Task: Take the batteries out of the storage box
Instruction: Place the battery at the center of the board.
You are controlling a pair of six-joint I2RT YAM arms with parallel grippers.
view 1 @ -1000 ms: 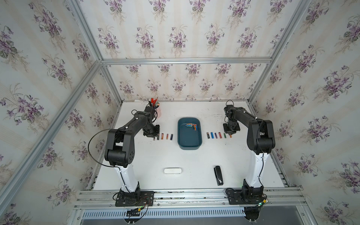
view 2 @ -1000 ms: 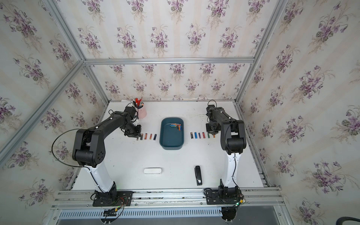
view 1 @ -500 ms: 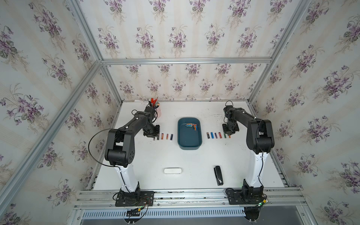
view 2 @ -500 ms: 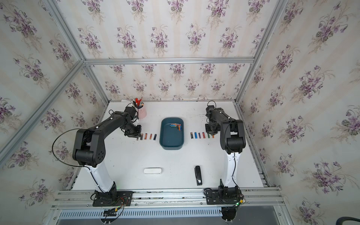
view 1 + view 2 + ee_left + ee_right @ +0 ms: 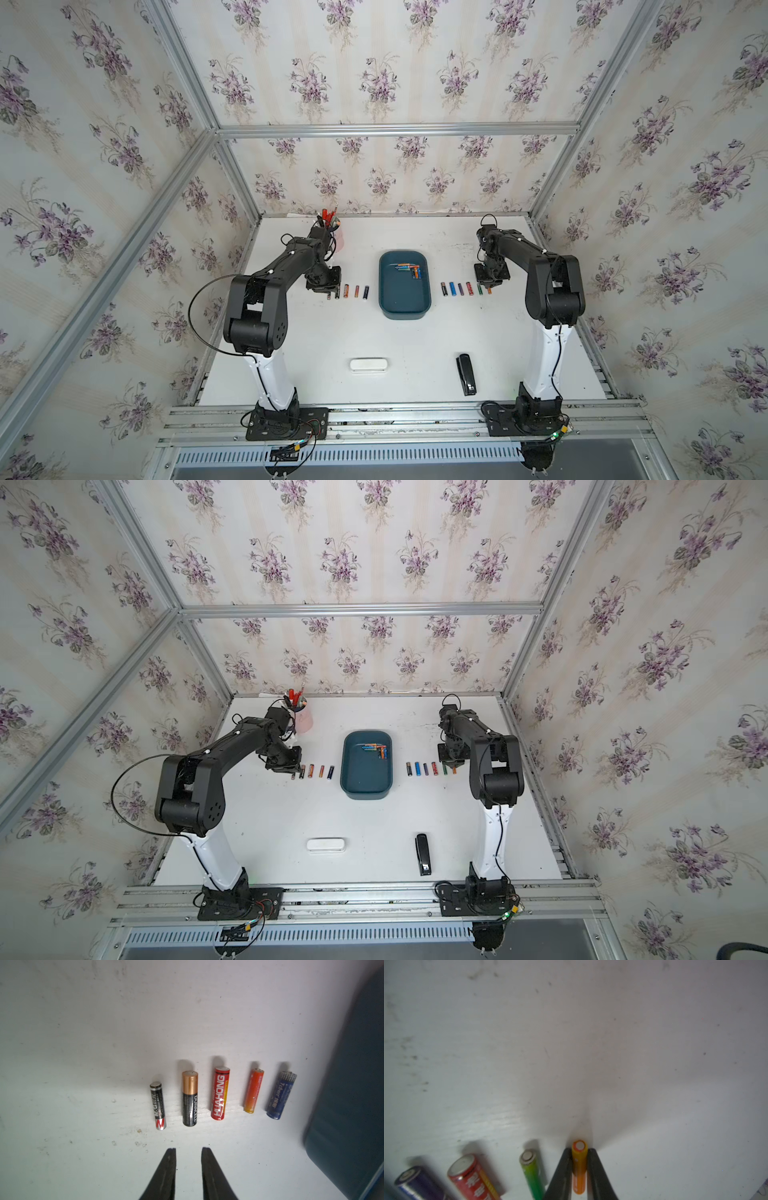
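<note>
The teal storage box (image 5: 403,301) (image 5: 365,781) sits mid-table in both top views, with several batteries (image 5: 409,269) at its far end. To its left, a row of batteries lies on the table: black (image 5: 158,1105), copper-black (image 5: 190,1098), red (image 5: 220,1093), orange (image 5: 254,1091), blue (image 5: 281,1095). My left gripper (image 5: 188,1149) (image 5: 329,294) hovers just short of that row, open a little with nothing between its jaws. To the right of the box lies another row (image 5: 460,289). My right gripper (image 5: 580,1150) (image 5: 489,286) is shut on the orange battery (image 5: 579,1169) at that row's outer end, beside a green one (image 5: 531,1169).
A pink cup (image 5: 338,243) holding pens stands behind my left arm at the back. A white oblong case (image 5: 368,365) and a black stapler (image 5: 466,373) lie near the front edge. The box wall (image 5: 353,1084) is close beside the left row.
</note>
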